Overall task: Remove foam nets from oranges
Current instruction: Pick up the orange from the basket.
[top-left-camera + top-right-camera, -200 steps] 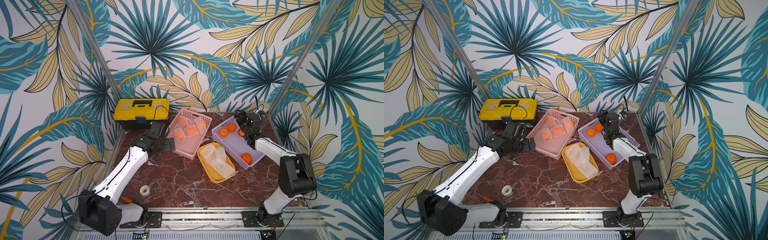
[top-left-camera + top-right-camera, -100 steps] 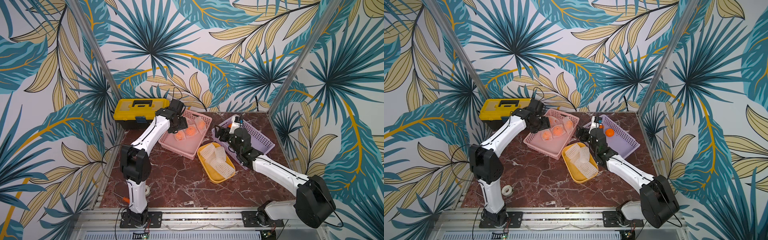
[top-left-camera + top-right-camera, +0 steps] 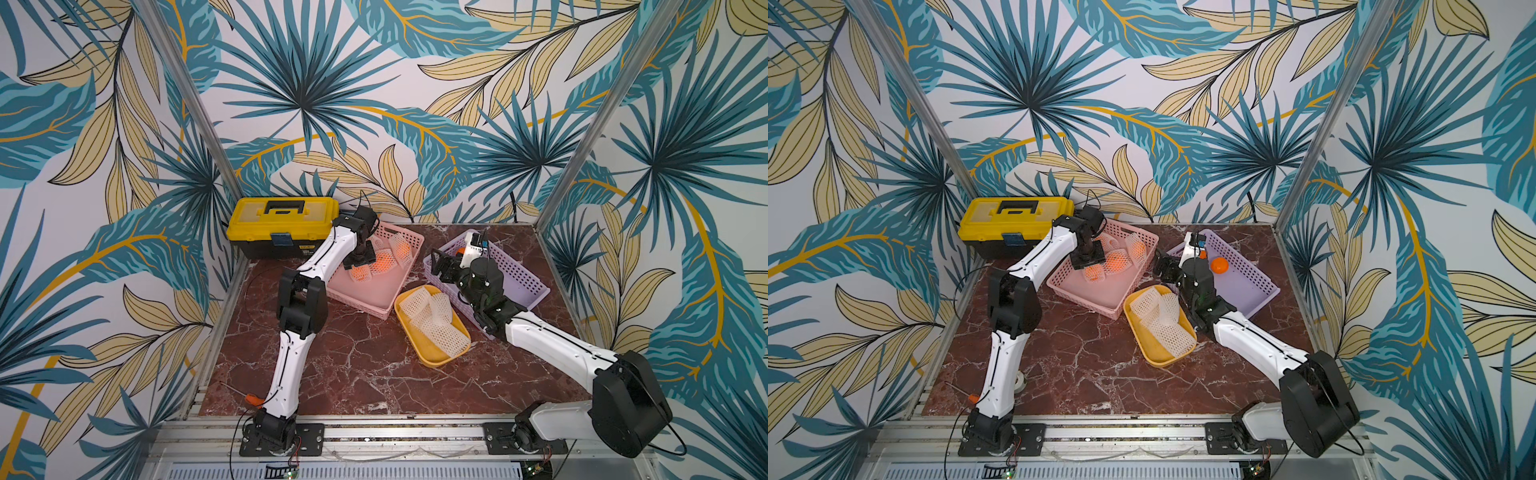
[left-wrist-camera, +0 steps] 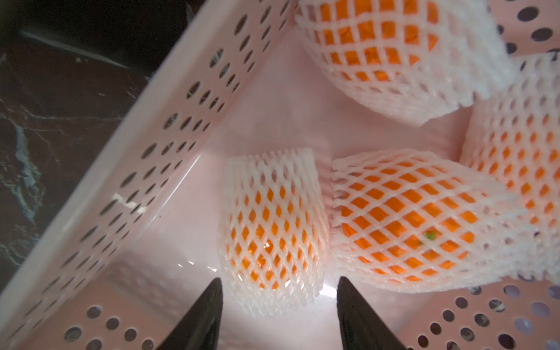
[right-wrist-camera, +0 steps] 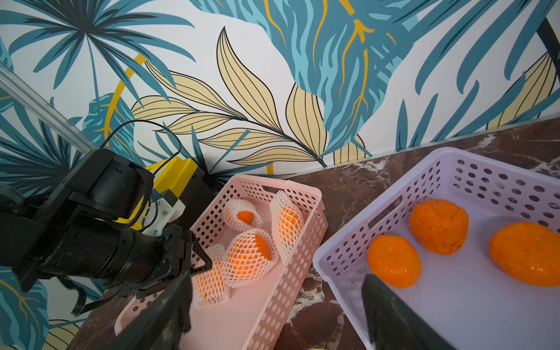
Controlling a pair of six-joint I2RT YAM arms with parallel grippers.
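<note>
Straddling one netted orange (image 4: 272, 230) with the left gripper (image 4: 278, 280), part open, clear of the foam on both sides as far as shows, gripping nothing yet; working by the left wall of the pink basket (image 4: 169, 145), far and left of centre, just right of the yellow toolbox (image 3: 282, 224); hovering with the right gripper (image 5: 275, 281), wide open and empty, above the gap between the pink basket and the purple basket (image 5: 394, 197) to its right.

Could go wrong in several ways, by judgement: pinching only soft mesh, crushing it and sliding off the round fruit; catching the neighbouring net (image 4: 424, 221), pressed against the chosen one on one side, and lifting two together; squeezing too hard and bruising the fruit; dragging the light basket along instead of freeing the orange; knocking the two arms together, hanging so near each other.

Counting: four oranges in nets, all in the pink basket; four bare oranges (image 5: 394, 260) in the purple basket; three empty foam nets (image 3: 432, 320), as far as can be made out, heaped in the yellow tray (image 3: 428, 357) nearer the front, between the baskets; two baskets, one tray, one toolbox.
</note>
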